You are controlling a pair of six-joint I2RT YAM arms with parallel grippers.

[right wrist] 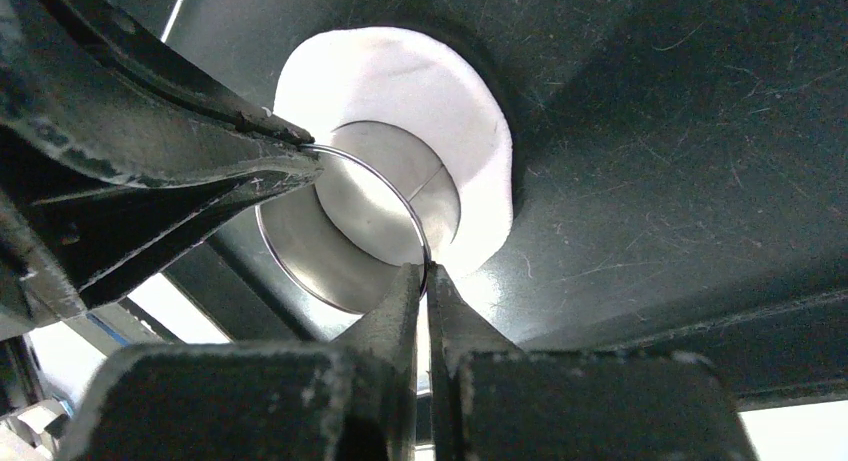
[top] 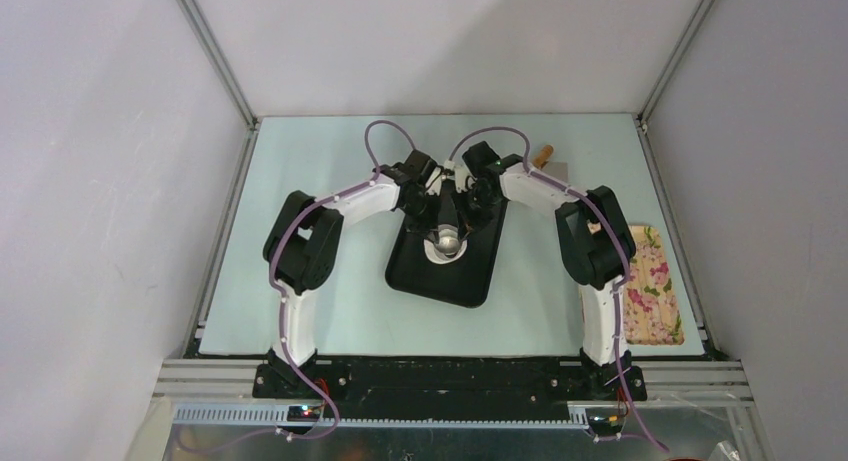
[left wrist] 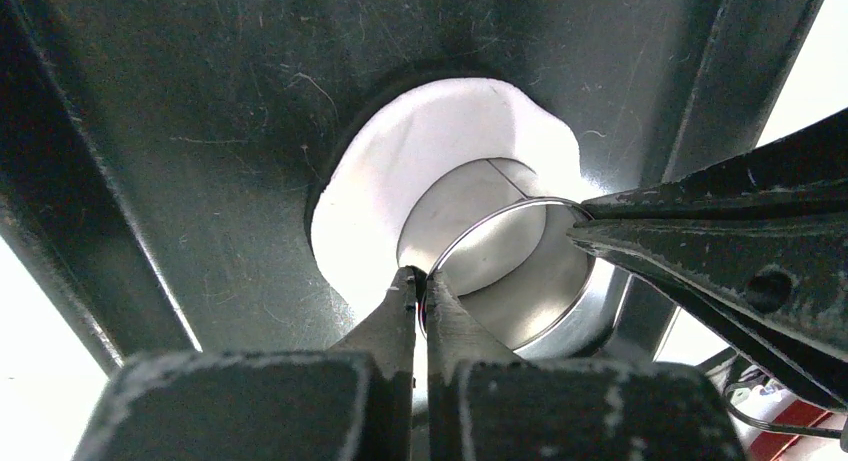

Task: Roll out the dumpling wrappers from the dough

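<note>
The dough [left wrist: 400, 161] is a flattened white disc on the floor of the black tray [top: 470, 281]. A round steel cup [left wrist: 520, 281] stands on the dough, and white shows around its base on the far side. My left gripper [left wrist: 421, 281] is shut on the cup's thin rim. Across the cup, my right gripper [right wrist: 425, 273] is shut on the opposite part of the rim. In the right wrist view the dough [right wrist: 400, 81] spreads behind the cup [right wrist: 330, 241]. From above, the grippers hold the cup [top: 447, 243] from either side, and the dough shows around it.
A rolling pin with a wooden handle [top: 543, 156] lies behind the tray at the back right. A floral cloth [top: 652, 286] lies at the table's right edge, beside the right arm. The tray's raised walls surround the cup.
</note>
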